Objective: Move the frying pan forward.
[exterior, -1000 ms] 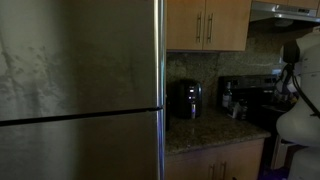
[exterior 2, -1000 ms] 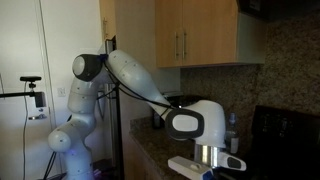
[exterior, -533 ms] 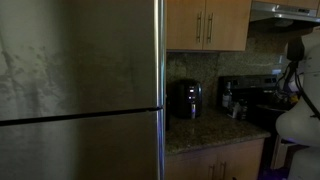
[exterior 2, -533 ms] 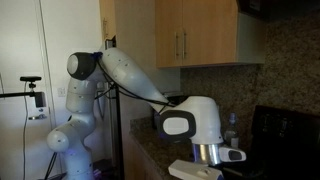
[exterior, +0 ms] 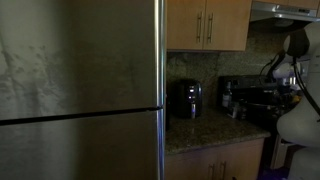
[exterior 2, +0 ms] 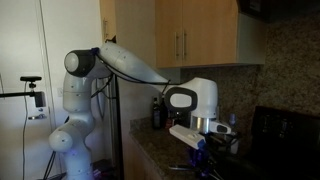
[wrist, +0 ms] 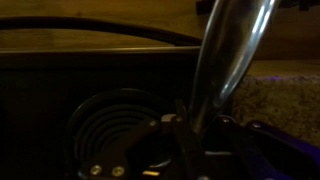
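Pan handle (wrist: 228, 65) slants from upper right down into the end effector (wrist: 192, 150). It's clamped.

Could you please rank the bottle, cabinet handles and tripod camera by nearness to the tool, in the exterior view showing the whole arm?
Measured from the tool:
1. bottle, low and just beside it.
2. cabinet handles, higher up.
3. tripod camera, far off at the picture's edge.
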### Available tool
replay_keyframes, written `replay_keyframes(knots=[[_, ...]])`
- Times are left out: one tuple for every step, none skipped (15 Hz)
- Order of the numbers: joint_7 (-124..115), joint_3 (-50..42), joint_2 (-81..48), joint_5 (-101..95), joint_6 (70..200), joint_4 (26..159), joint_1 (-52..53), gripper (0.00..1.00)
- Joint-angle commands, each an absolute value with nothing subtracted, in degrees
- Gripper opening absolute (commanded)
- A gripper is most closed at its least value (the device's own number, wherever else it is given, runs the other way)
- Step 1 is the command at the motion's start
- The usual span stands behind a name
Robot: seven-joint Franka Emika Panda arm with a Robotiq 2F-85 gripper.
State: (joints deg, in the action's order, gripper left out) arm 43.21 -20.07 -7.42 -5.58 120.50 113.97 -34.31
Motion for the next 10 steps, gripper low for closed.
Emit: replay_keyframes(knots=[[31.7,-22.0,-6.2,-14.7,123.9,114.2,-30.5,0.02],[28.5,-22.5,-7.1,-15.6,125.8,113.8,-30.3,0.02],[24.9,-23.3,-8.6,-18.2,126.2,112.8,-30.0,0.02],[22.6,-24.0,-10.0,-20.2,127.4,112.6,-30.0,0.02],[19.4,-24.7,-10.8,-23.0,128.2,113.1,-29.6,0.02],[16.3,-25.4,-11.7,-26.2,128.4,113.4,-29.2,0.02],[13.1,-26.2,-12.5,-29.8,128.5,114.0,-28.7,0.02],[9.9,-26.9,-13.0,-33.5,127.7,114.4,-28.1,0.02],[8.9,-27.2,-13.0,-35.6,126.5,115.1,-27.7,0.02],[9.8,-27.0,-12.1,-36.4,126.1,116.4,-27.7,0.02]])
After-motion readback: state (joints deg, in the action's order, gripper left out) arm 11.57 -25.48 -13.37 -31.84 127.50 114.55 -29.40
